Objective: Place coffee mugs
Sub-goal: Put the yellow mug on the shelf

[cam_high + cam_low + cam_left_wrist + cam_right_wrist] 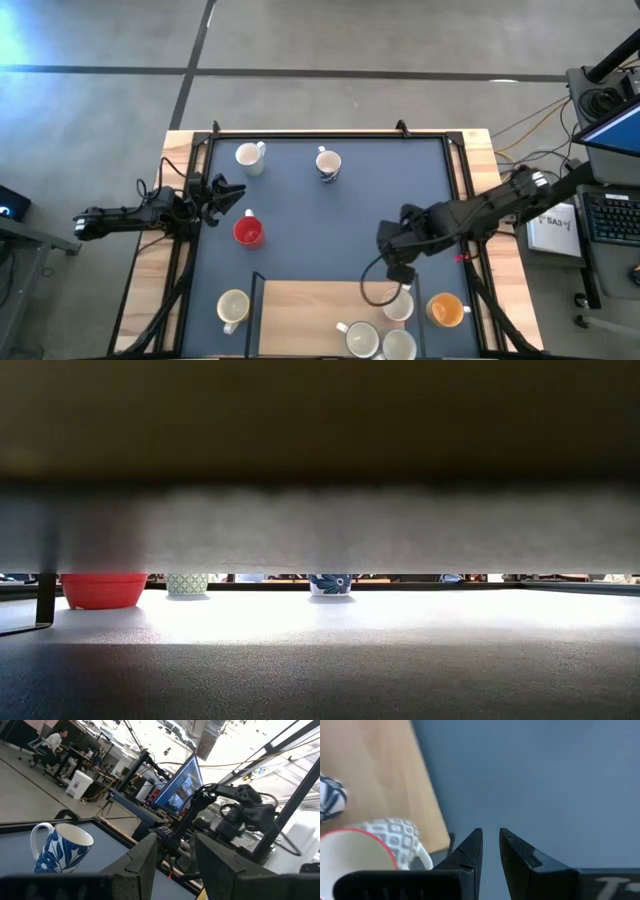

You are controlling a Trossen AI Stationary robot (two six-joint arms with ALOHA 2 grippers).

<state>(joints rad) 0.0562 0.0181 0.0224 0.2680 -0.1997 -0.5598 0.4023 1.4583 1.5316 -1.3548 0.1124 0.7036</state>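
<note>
The work surface is a dark blue-grey mat point(330, 225) framed by a pale wooden table point(480, 150); a light wooden board point(310, 310) lies on the mat at its near edge and serves here as the landmark.

Relative to the board: a red mug point(247, 232) stands on the mat beyond the board's left corner; a white mug point(248, 155) and a blue-patterned mug point(328, 164) stand well beyond the board near the mat's far edge, apart from each other; a cream mug point(232, 306) sits just left of the board; an orange mug point(447, 310) sits right of the board; a white mug with a grey lattice pattern point(399, 305) stands at the board's right edge; two more pale mugs point(361, 338) stand on the board's near right part, close together.

The right gripper point(398, 270) hangs above the mat just beyond the board's far edge, near the lattice mug and not touching it; its fingers point(470, 852) stand a narrow gap apart with nothing between them. The left gripper point(228, 195) waits well left of and beyond the board, near the red mug; its jaws are apart and empty.

The floor around the table is grey concrete; right of the table stand a laptop point(615, 130), a keyboard point(610, 218) and loose cables; the left wrist view shows an office area with desks and a seated person point(52, 742) far off.
</note>
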